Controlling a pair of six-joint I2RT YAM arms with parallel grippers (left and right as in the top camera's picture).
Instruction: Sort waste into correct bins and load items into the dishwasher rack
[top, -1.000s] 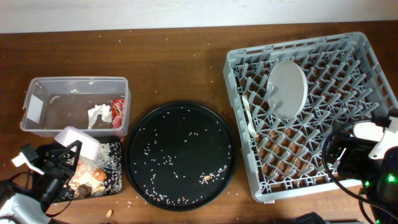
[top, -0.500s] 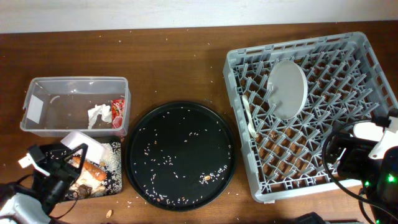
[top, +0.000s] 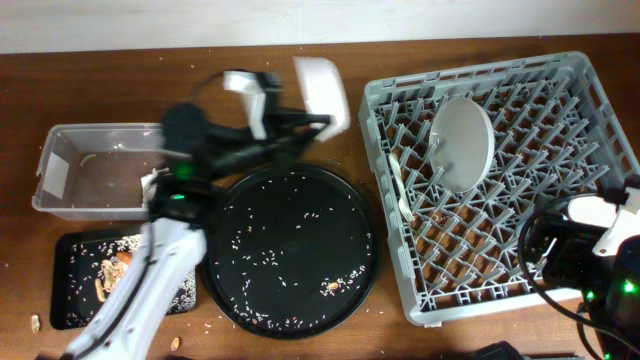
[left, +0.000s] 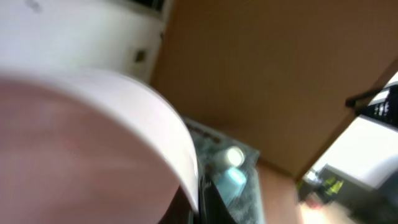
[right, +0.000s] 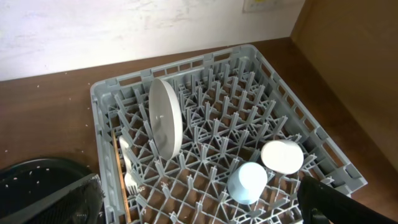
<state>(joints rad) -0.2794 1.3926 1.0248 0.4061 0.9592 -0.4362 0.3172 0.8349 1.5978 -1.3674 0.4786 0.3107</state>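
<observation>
White bowl (top: 322, 88) gripped by left pincer (top: 316, 122), held above worktop (top: 300, 60) beside rack (top: 600, 90), plate (top: 462, 143) stood upright in rack, right pincer (right: 201, 180) spread open.

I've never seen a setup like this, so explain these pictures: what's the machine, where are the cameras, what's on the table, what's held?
Two robot arms work at a table. One camera looks down from above; one rides on each wrist. From above: a clear tub, a flat tray with scraps, a round tray with rice, and a grey rack holding a plate. The right wrist view also shows a blue cup and a white cup there. The left gripper holds a white bowl in the air; its own view is blurred.
</observation>
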